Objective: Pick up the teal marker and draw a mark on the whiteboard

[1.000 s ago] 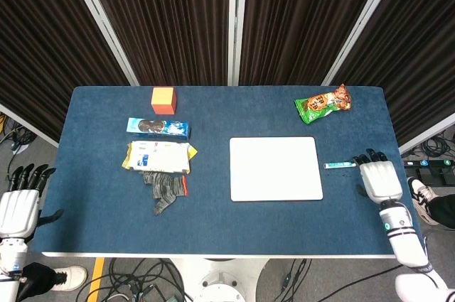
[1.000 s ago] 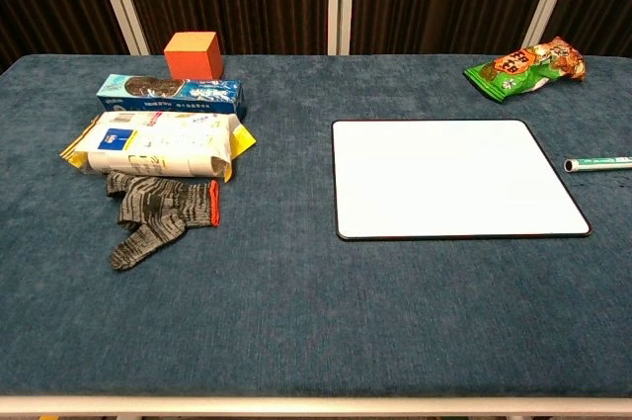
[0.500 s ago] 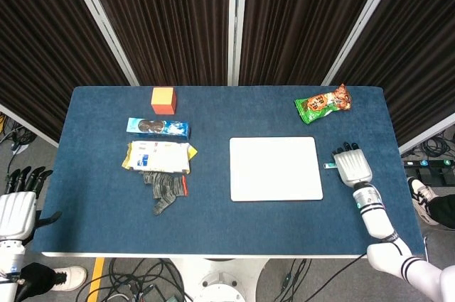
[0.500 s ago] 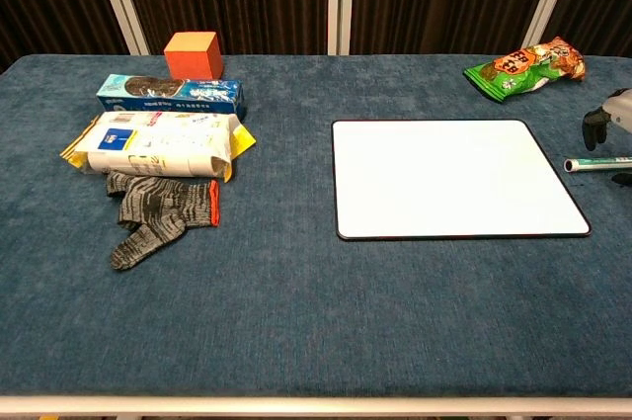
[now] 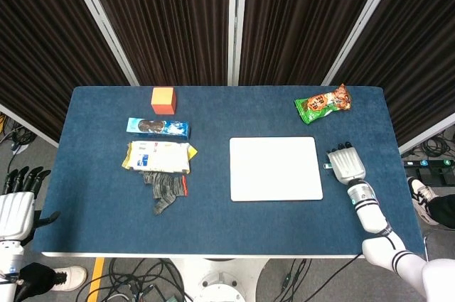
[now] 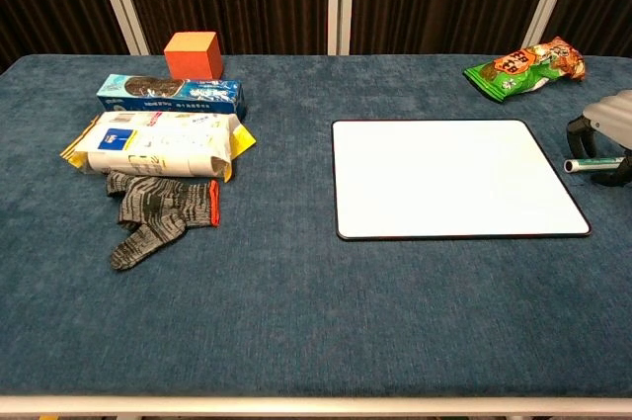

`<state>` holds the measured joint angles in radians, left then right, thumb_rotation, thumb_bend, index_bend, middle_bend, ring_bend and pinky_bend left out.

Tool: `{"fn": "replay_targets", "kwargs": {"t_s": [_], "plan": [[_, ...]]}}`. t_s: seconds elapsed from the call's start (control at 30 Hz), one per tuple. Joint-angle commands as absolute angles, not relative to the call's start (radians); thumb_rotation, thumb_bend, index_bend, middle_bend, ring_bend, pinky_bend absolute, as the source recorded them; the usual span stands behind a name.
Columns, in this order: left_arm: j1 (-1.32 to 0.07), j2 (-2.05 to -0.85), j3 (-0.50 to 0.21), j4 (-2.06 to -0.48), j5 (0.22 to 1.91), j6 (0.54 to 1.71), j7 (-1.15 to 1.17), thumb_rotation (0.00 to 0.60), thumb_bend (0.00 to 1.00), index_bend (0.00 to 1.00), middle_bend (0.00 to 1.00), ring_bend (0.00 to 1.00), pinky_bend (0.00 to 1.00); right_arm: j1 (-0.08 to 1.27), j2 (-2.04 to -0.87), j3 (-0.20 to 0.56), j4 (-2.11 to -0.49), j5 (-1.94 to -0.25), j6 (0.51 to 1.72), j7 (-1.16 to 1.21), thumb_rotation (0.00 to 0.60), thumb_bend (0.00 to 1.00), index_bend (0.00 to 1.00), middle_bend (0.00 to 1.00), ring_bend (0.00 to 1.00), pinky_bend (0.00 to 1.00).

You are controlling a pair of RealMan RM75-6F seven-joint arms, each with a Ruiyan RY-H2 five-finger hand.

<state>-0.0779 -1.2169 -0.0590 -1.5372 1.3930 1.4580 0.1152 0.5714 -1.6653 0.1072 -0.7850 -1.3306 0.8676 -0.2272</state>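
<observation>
A deep blue, carpet-like cloth covers the tabletop [image 5: 106, 224], which has a pale edge along the near side. Behind it hang dark pleated curtains [image 5: 170, 18] split by slanted light-coloured posts [image 5: 103, 25]. Cables [image 5: 142, 284] lie on the grey floor below the near edge.

The whiteboard [image 5: 275, 168] lies flat right of centre, its face blank. Just beside its right edge lies the teal marker [image 6: 592, 164], on the cloth with its end pointing toward the board. The right hand [image 5: 347, 164] is over the marker, back upward, so that only a short end of the marker shows from the head view. In the chest view dark fingers [image 6: 578, 135] curve down on either side of the marker at the frame's edge; whether they touch or grip it cannot be told.

The left hand [image 5: 18, 206] hangs off the left end of the tabletop, low, with dark fingers apart and holding nothing.

On the left half sit an orange cube [image 5: 163, 100] near the far edge, a blue biscuit packet [image 5: 158, 127] nearer, then a white and yellow packet [image 5: 158, 157], and a grey knitted glove [image 5: 165, 190] touching that packet's near side. A green and orange snack bag [image 5: 323, 103] lies at the far right corner, well apart from the board.
</observation>
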Motion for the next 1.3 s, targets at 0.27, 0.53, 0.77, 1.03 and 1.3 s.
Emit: {"fn": "replay_targets", "kwargs": {"t_s": [0.27,0.53,0.77,1.03,1.3], "plan": [[-0.078,-1.215,-0.06,-1.54,1.39,1.455,0.118,0.6,0.06,0.17,0.11,0.02,0.0,0.578,-1.682,0.102,-0.747,-1.333,0.854,-0.198,0.6,0.21,0.5,0.47,0.28,0.24],[-0.078,-1.217,-0.061,-1.537,1.388,1.453,0.117,0.6,0.06,0.17,0.11,0.02,0.0,0.584,-1.685,0.103,-0.735,-1.335,0.849,-0.185,0.6,0.22,0.5,0.47,0.28,0.24],[-0.077,-1.22,-0.06,-1.533,1.384,1.449,0.117,0.6,0.06,0.17,0.11,0.02,0.0,0.585,-1.681,0.104,-0.742,-1.328,0.84,-0.185,0.6,0.25,0.51,0.48,0.29,0.24],[-0.077,-1.223,-0.061,-1.527,1.384,1.449,0.112,0.6,0.06,0.17,0.11,0.02,0.0,0.586,-1.682,0.104,-0.745,-1.331,0.845,-0.173,0.6,0.32,0.57,0.53,0.33,0.24],[-0.081,-1.223,-0.062,-1.523,1.387,1.443,0.106,0.6,0.06,0.17,0.11,0.02,0.0,0.586,-1.615,0.132,-0.865,-1.353,0.921,-0.089,0.6,0.35,0.66,0.59,0.39,0.26]]}}
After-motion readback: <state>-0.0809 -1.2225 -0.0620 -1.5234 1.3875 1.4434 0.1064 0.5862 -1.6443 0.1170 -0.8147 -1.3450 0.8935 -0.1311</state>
